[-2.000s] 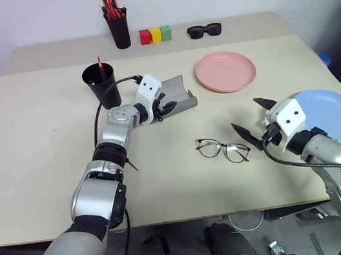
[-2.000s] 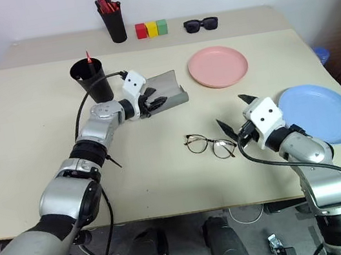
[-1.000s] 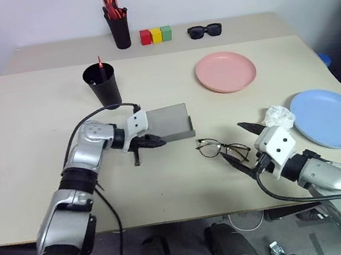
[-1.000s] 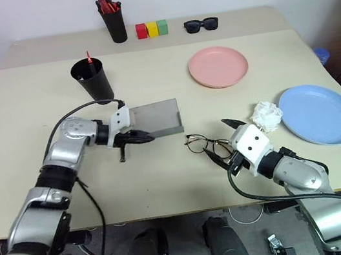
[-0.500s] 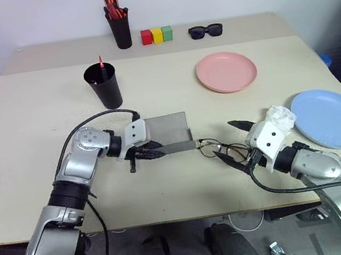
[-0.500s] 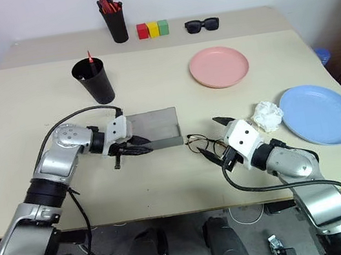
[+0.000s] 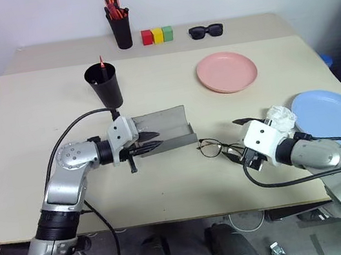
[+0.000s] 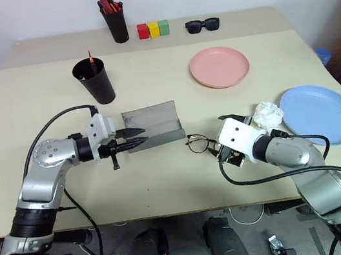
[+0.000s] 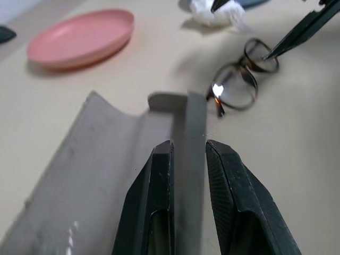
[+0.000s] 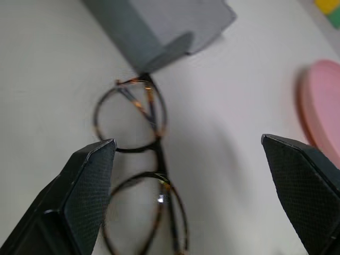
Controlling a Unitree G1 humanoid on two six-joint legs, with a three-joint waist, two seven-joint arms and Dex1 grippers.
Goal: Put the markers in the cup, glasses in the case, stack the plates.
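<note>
The glasses [image 7: 221,148] lie at lower centre of the table [image 7: 26,125], touching the open grey case [image 7: 164,130]. The left tool [image 7: 150,141] is slightly open above the case's near wall. The right tool [image 10: 191,186] gapes wide over the glasses. The cup [image 7: 104,85] stands upper left, a red marker [image 7: 101,63] inside; the pink plate [image 7: 227,71] and blue plate [image 7: 332,117] lie apart at right.

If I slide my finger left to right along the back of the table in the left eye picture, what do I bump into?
Pen holder of red-orange markers → red block → yellow block → green block → black sunglasses.
</note>
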